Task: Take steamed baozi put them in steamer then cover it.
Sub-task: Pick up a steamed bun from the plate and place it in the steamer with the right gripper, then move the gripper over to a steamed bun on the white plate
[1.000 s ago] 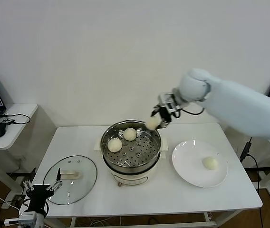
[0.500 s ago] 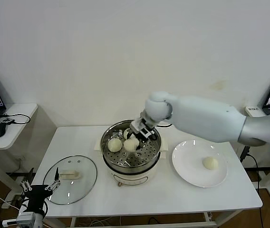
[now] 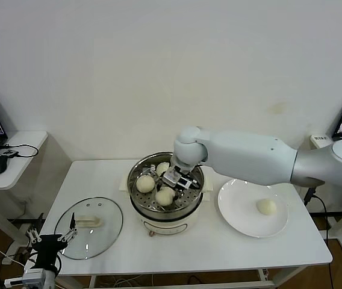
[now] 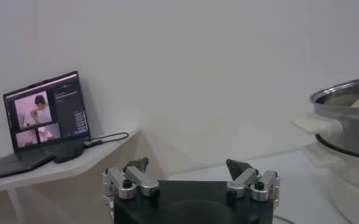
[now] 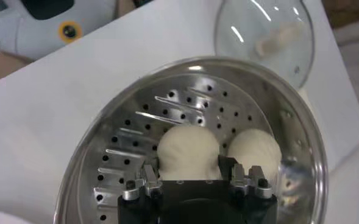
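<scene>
Lowered into the steamer [image 3: 190, 195], right gripper [image 3: 172, 182] straddles a baozi [image 3: 165, 195].

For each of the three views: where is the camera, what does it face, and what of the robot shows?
Head: high, looking down at the table; right arm over the steamer.
Left wrist: low beside the table, facing a laptop; left gripper open.
Right wrist: above the steamer, facing down at a bun between the right gripper's fingers.
Shared: steamer, all views.
</scene>
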